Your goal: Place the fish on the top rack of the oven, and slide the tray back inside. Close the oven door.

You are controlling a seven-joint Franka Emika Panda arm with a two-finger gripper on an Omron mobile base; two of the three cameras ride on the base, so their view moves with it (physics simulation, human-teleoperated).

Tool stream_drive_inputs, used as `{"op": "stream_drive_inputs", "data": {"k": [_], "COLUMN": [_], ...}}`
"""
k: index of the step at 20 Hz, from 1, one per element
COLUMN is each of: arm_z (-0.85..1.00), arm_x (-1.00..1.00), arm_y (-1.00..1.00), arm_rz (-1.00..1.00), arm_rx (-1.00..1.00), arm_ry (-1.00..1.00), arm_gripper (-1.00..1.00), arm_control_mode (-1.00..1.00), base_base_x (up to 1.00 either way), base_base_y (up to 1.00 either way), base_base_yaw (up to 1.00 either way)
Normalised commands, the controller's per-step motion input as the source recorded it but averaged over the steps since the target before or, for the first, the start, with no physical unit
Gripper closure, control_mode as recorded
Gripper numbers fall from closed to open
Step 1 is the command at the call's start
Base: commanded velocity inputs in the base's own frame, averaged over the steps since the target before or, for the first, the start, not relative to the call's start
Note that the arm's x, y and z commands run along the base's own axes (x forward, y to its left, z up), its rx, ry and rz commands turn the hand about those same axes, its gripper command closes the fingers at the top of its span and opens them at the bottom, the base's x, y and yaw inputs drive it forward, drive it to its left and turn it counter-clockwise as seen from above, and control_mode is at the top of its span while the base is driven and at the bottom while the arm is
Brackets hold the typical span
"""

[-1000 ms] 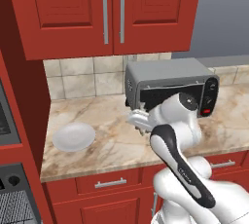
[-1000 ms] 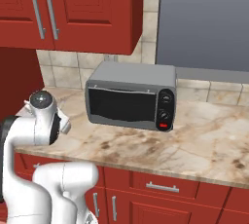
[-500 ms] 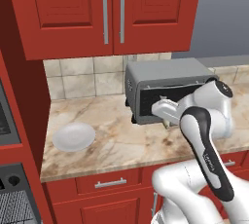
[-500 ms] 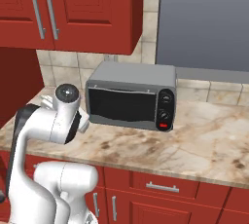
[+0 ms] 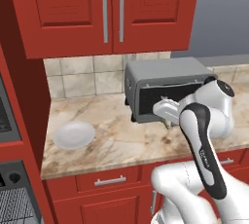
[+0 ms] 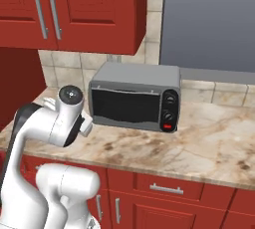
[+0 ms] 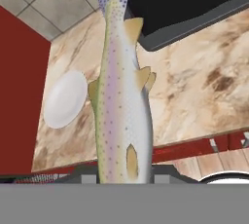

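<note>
The fish (image 7: 119,96) is held in the pincer (image 7: 119,177), whose jaws are closed narrowly on one end of its body at the bottom of the hand view. The long axis of the fish is laid along the pincer's own line: its body runs straight away from the fingers, and its far end is pointed towards the dark front of the toaster oven (image 5: 168,89). The far end is the tail; the head end is in the pincer. The pale, spotted flank is turned to the hand camera, with small yellowish fins spread at both sides.

In the left base view the pincer (image 5: 165,116) is seen just in front of the toaster oven, above the marble worktop (image 5: 112,138) and apart from it. The round white plate (image 5: 74,135) is seen well to the left of the toaster oven, lying flat on the worktop.
</note>
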Motion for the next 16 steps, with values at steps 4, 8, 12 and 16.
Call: {"op": "stream_drive_inputs", "data": {"k": [4, 8, 12, 16], "arm_z": [0.00, 0.00, 0.00, 0.00], "arm_x": [0.00, 0.00, 0.00, 0.00], "arm_y": [0.00, 0.00, 0.00, 0.00], "arm_rz": [0.00, 0.00, 0.00, 0.00], "arm_rx": [0.00, 0.00, 0.00, 0.00], "arm_ry": [0.00, 0.00, 0.00, 0.00], "arm_gripper": [1.00, 1.00, 1.00, 1.00], "arm_control_mode": [1.00, 1.00, 1.00, 1.00], "base_base_x": [-0.75, -0.72, -0.06, 0.19], "base_base_y": [0.08, 0.22, 0.39, 0.29], "base_base_yaw": [0.01, 0.16, 0.33, 0.57]}}
